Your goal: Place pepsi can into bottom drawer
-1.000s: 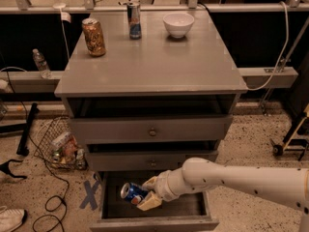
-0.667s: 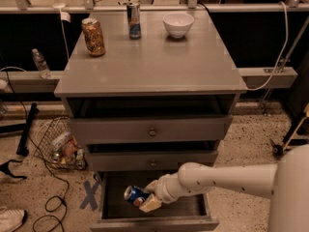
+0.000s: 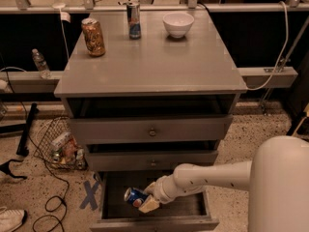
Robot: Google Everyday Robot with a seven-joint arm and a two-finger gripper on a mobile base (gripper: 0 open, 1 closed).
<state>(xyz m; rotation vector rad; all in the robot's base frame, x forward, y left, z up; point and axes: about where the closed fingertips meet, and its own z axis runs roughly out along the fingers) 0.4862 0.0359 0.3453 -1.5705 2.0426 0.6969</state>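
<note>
The blue pepsi can (image 3: 134,196) lies on its side in my gripper (image 3: 143,200), just above the dark floor of the open bottom drawer (image 3: 190,208), at its left half. My gripper is shut on the can, with a tan fingertip (image 3: 149,204) under it. My white arm (image 3: 212,176) reaches in from the lower right, over the drawer's right half.
On the grey cabinet top (image 3: 154,57) stand a gold-brown can (image 3: 93,36), a slim blue-silver can (image 3: 133,20) and a white bowl (image 3: 178,23). Two knobbed drawers (image 3: 152,131) sit above. A wire basket of trash (image 3: 60,146) and cables lie on the floor at left.
My gripper with the can has moved lower inside the drawer. My arm's shoulder now fills the lower right.
</note>
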